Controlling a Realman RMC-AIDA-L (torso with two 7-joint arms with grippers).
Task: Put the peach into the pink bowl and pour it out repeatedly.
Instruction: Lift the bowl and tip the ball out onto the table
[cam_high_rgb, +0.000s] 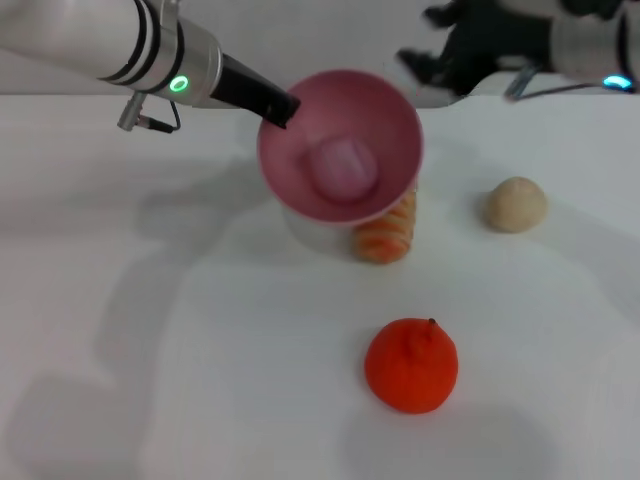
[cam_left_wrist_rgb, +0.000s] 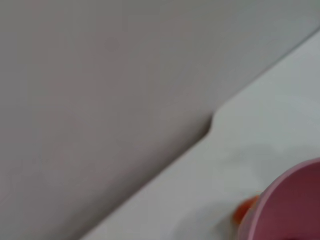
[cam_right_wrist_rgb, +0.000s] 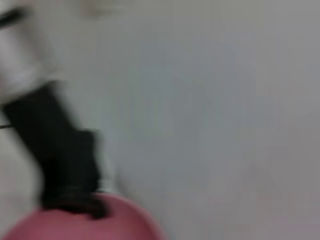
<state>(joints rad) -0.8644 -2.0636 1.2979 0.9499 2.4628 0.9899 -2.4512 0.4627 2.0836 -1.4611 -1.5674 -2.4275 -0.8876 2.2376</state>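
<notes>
The pink bowl (cam_high_rgb: 390, 120) hangs above the table, tilted with its opening toward me. The pale-pink peach (cam_high_rgb: 342, 167) lies inside it against the lower wall. My left gripper (cam_high_rgb: 278, 108) is shut on the bowl's far left rim and holds it up. The bowl's edge also shows in the left wrist view (cam_left_wrist_rgb: 290, 210) and in the right wrist view (cam_right_wrist_rgb: 80, 227), where the left gripper (cam_right_wrist_rgb: 70, 185) clamps the rim. My right gripper (cam_high_rgb: 440, 60) is open and empty, raised at the back right, apart from the bowl.
An orange-and-white striped object (cam_high_rgb: 388, 235) stands on the white table just under the bowl. A beige ball (cam_high_rgb: 516, 204) lies to the right. A bumpy orange fruit (cam_high_rgb: 411, 365) lies nearer the front, right of the middle.
</notes>
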